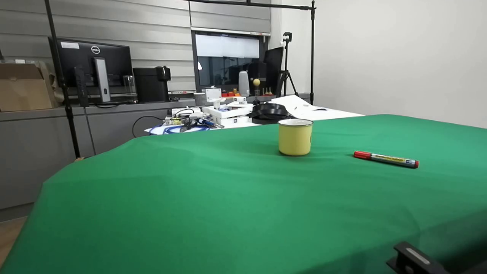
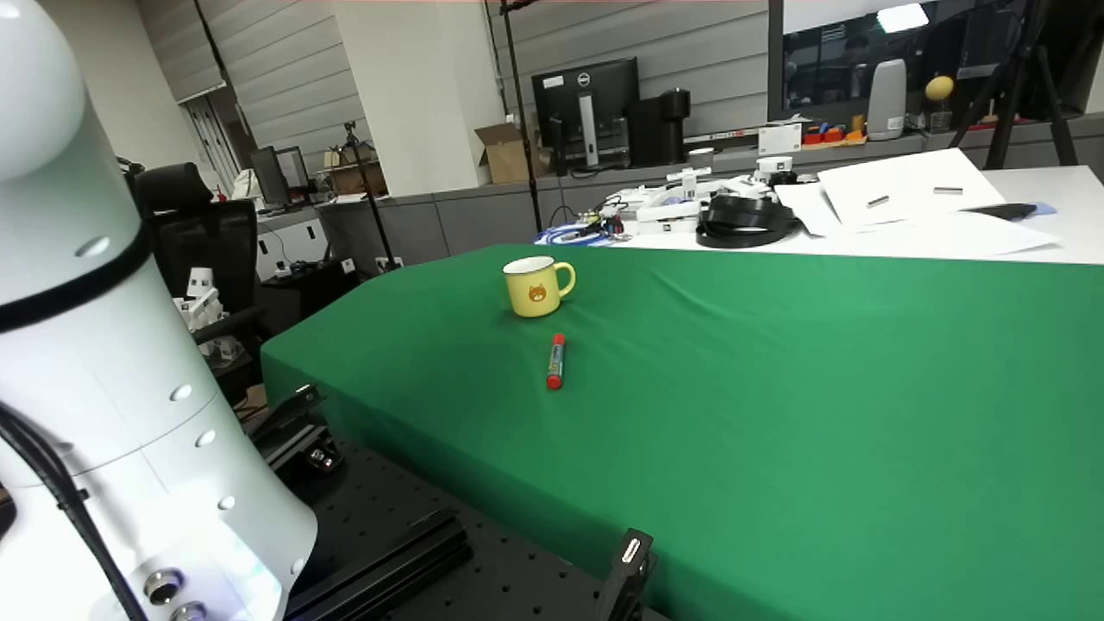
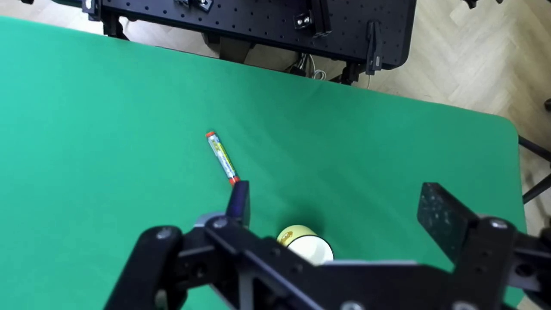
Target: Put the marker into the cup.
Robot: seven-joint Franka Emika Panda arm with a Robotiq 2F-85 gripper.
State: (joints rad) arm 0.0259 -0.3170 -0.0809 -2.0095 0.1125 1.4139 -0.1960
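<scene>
The marker lies on the green cloth in both exterior views point(image 1: 386, 159) point(image 2: 556, 362). It has a silver barrel with a printed label, a red cap and a red end. The yellow cup point(image 1: 295, 139) stands upright near it, with a white inside, a handle and an animal face that show in an exterior view point(image 2: 533, 293). In the wrist view my gripper point(image 3: 335, 185) is wide open and empty, high above the table. The marker point(image 3: 223, 157) lies beside the left finger, which hides its cap tip. The cup point(image 3: 296, 232) is partly hidden by the gripper body.
The green cloth point(image 2: 776, 414) covers the table. A black perforated base plate point(image 3: 258, 21) runs along one table edge, with black brackets point(image 2: 628, 561). The white arm point(image 2: 129, 414) stands on the plate. A white table point(image 2: 1069, 207) with papers and parts adjoins the far side.
</scene>
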